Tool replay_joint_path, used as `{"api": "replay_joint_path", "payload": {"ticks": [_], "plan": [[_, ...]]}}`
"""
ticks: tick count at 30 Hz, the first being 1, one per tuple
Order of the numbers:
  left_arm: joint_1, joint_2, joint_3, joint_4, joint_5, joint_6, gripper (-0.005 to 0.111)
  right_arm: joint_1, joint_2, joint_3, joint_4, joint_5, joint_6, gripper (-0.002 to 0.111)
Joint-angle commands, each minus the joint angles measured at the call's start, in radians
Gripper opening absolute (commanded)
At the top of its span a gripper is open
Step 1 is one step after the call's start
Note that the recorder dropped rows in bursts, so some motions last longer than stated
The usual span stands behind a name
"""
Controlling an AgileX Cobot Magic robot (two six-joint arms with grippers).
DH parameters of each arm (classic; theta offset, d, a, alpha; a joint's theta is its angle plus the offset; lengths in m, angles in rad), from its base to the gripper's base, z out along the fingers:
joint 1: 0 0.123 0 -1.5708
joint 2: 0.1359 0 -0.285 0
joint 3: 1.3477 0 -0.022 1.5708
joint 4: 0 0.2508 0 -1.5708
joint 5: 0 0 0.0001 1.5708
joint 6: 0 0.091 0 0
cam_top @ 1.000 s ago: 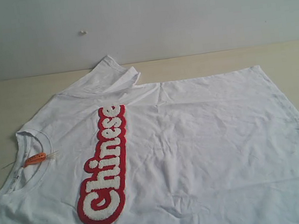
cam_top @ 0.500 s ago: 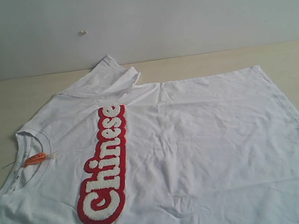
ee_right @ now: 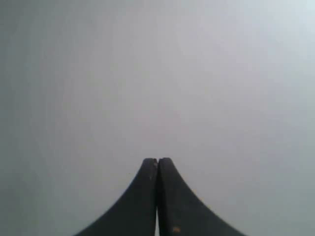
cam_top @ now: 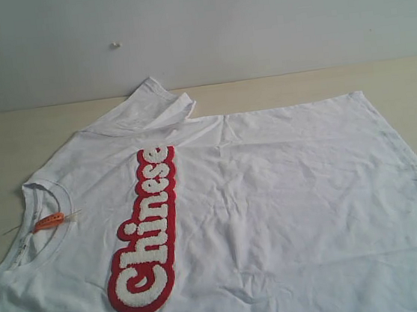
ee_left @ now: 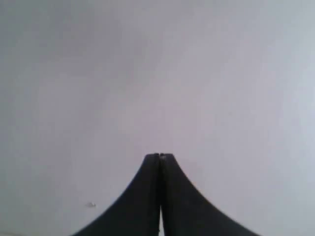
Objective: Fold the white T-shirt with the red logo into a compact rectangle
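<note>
"White cotton is all there is to look at. The white T-shirt (cam_top: pixel 275 209) lies spread face up on the table (cam_top: pixel 403 77), wrinkled, with the red logo (cam_top: pixel 146 234) running along its chest. Has anything shifted in the last second?"

"Nothing that I can find. The far sleeve (cam_top: pixel 150 106) is rucked up the same way, the orange neck tag (cam_top: pixel 49 221) sits at the same spot in the collar, and every crease matches."

"And the claws?"

"The left claw (ee_left: pixel 159 155) has its jaws pressed together and holds nothing. The right claw (ee_right: pixel 157 160) is the same, tips meeting, empty. Ahead of each there is only a plain pale surface. No cloth shows in front of either pair of tips, so the shirt is well apart from both. Neither arm appears in the exterior view."

"So what does that mean for the fold?"

"I judge that no fold has begun. Before a hem or sleeve can be taken, each claw would have to part its jaws and come down to an edge of the cloth. Which edge lies nearer to which claw, I cannot tell."
</note>
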Motion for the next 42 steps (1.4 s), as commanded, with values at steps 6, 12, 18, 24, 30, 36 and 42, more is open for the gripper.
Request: {"api": "replay_joint_path", "payload": {"ticks": [6,12,18,24,30,36,42], "plan": [[0.000,0.490,-0.195,0.605,-0.278,-0.325,0.000,-0.004,0.216,-0.177,-0.045,0.224,0.003,0.000],[-0.018,0.823,-0.267,0.611,-0.376,-0.272,0.000,-0.004,0.466,-0.254,-0.114,0.327,0.017,0.000],[-0.186,1.132,-0.495,0.978,-0.088,-0.419,0.000,-0.004,0.796,-0.412,-0.113,0.548,-0.028,0.000],[-0.199,1.212,-0.586,1.040,-0.016,-0.496,0.000,-0.004,1.032,-0.571,0.146,0.757,-0.372,0.000],[-0.199,1.293,-0.631,1.040,0.191,-0.496,0.000,-0.004,1.239,-0.763,0.613,1.018,-0.887,0.000],[-0.199,1.454,-0.752,1.040,-0.040,-0.568,0.000,-0.004,1.384,-0.918,0.590,1.169,-0.949,0.000],[-0.201,1.582,-0.915,1.040,-0.362,-0.545,0.000,-0.004,1.481,-1.030,0.590,1.251,-1.047,0.000]]}}
